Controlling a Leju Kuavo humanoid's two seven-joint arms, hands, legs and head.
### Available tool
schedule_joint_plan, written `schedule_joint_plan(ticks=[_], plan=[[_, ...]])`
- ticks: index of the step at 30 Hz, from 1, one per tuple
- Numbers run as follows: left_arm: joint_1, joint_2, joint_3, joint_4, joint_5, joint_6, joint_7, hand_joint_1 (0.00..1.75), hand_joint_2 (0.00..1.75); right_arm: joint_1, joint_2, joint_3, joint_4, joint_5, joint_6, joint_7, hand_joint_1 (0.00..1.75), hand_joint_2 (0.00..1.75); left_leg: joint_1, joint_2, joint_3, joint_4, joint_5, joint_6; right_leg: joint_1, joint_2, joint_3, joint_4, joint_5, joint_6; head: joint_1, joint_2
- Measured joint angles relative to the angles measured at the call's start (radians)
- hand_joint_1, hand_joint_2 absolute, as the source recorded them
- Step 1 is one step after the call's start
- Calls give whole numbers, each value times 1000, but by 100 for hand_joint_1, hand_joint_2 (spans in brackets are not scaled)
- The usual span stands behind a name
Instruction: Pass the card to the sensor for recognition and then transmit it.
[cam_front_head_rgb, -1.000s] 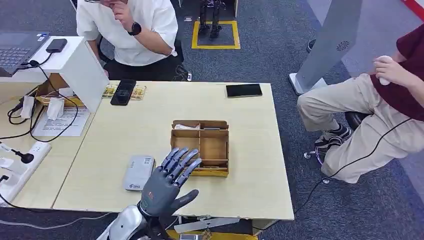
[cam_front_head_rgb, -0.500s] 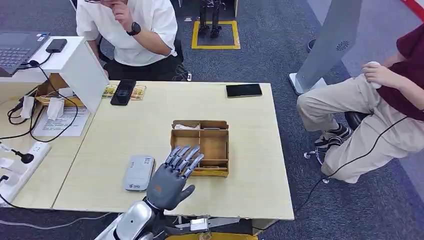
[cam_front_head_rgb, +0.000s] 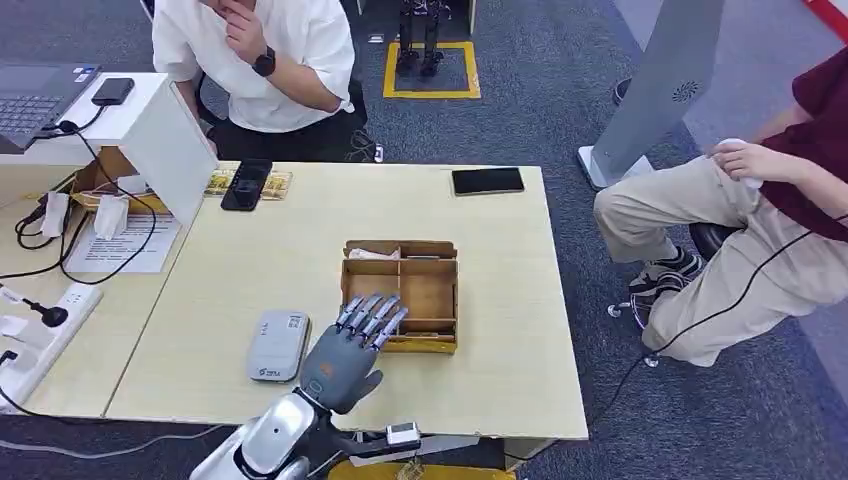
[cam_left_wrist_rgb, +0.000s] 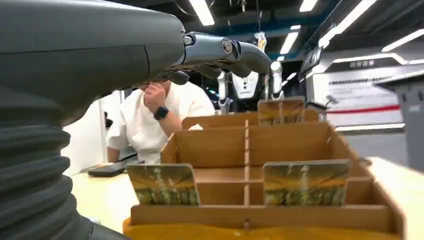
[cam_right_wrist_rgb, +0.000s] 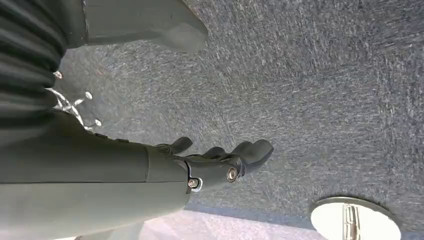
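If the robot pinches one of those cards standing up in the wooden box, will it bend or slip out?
The card looks thin and flat and stands straight on its edge, so it is probably stiff, light plastic. Its printed face looks smooth, so it might slip in a loose pinch. It is held upright in the wooden box, so a nudge from the left hand would likely not tip it over.

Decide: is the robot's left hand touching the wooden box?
Cannot tell. Head view: left hand overlaps the wooden box edge; left wrist view shows fingers raised above it.

box (cam_front_head_rgb: 401, 290): near-left corner hidden from you by left hand (cam_front_head_rgb: 345, 355) | cards (cam_left_wrist_rgb: 163, 184): print too blurred for you to read | laptop (cam_front_head_rgb: 30, 95): cut by edge | sensor (cam_front_head_rgb: 277, 345): label too small for you to read
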Motion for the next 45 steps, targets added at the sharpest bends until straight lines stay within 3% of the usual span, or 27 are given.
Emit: schedule_joint_plan(ticks=[6,14,24,32,45], plan=[[-10,5,0,20,-20,-64,47,0,175,0,0,5,0,-7,1,10,0,175,0,0,0,0,0,0,0,0,0,0,0,0,0,0],[-15,4,0,44,-21,-76,61,0,175,0,0,7,0,-7,2,10,0,175,0,0,0,0,0,0,0,0,0,0,0,0,0,0],[-14,1,0,53,-21,-59,81,0,175,0,0,8,0,-8,0,10,0,175,0,0,0,0,0,0,0,0,0,0,0,0,0,0],[15,-21,34,39,-61,28,124,0,175,1,0,11,0,-21,-2,12,0,175,0,0,0,0,0,0,0,0,0,0,0,0,0,0],[44,-59,101,26,-112,40,164,0,175,1,0,14,0,-28,-2,20,0,175,0,0,0,0,0,0,0,0,0,0,0,0,0,0]])
